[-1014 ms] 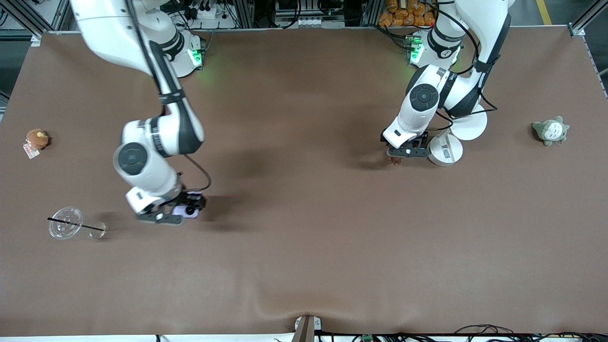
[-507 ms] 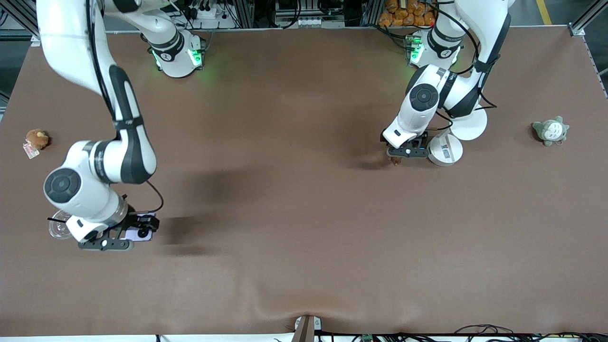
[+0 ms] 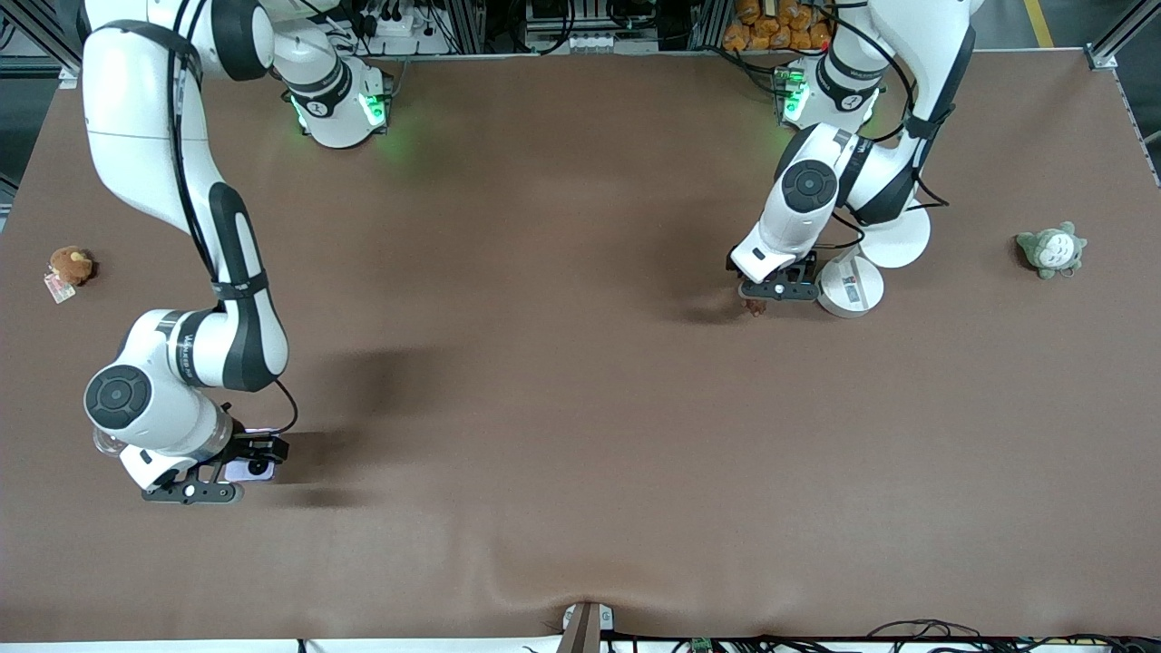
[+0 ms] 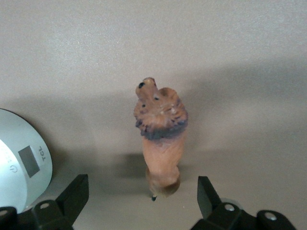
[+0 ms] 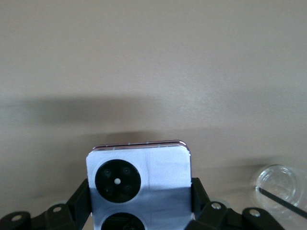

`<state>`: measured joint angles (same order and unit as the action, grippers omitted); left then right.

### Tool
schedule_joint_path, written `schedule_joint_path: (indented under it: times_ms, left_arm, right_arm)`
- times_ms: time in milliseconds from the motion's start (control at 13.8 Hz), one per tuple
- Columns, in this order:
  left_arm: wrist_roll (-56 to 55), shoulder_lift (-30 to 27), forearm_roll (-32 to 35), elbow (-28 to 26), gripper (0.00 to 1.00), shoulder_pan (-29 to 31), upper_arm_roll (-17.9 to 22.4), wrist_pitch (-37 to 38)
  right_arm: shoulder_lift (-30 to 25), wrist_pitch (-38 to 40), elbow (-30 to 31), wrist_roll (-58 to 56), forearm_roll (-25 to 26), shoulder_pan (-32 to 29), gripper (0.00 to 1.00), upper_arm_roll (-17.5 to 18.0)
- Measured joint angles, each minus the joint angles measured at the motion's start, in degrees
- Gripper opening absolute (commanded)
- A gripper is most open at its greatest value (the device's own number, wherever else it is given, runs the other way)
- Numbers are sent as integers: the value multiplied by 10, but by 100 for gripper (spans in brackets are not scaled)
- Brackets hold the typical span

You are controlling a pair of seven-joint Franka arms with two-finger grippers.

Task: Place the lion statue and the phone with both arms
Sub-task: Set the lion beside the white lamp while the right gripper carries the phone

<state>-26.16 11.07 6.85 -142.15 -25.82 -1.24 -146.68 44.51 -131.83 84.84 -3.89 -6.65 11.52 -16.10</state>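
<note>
The lion statue (image 3: 755, 307), a tiny reddish-brown figurine, stands on the brown table toward the left arm's end. In the left wrist view the lion statue (image 4: 160, 139) sits between the fingers, touching neither. My left gripper (image 3: 769, 299) (image 4: 141, 196) is open around it, low over the table. My right gripper (image 3: 210, 482) (image 5: 139, 203) is shut on the pale lilac phone (image 3: 245, 469) (image 5: 139, 184), whose black camera circles face the wrist camera. It holds the phone low over the table toward the right arm's end.
A white round device (image 3: 851, 286) (image 4: 19, 163) lies beside the lion. A clear cup with a black straw (image 5: 278, 184) lies beside the phone, mostly hidden under the right arm in the front view. A brown plush (image 3: 70, 265) and a grey-white plush (image 3: 1050, 249) sit at the table's ends.
My right arm has carried the phone toward the right arm's end of the table and over the part nearer the front camera, beside the clear cup. The left arm has not moved.
</note>
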Motion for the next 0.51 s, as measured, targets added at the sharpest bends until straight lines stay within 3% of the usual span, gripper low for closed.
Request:
schedule_joint_path:
  times_ms: [72, 290, 362, 507]
  left_arm:
    - [0, 0, -2, 1, 100, 0, 0, 2]
    - [19, -69, -22, 176, 100, 25, -1, 225]
    - [23, -96, -22, 209, 100, 28, -1, 270]
    - [23, -114, -22, 214, 100, 28, -2, 288]
  right_arm:
    - [5, -2, 0, -7, 0, -6, 0, 0]
    - [16, -21, -1, -13, -1, -13, 0, 4]
    - [19, -25, -1, -15, -1, -14, 0, 4]
    - [23, -26, -2, -24, -1, -18, 0, 4]
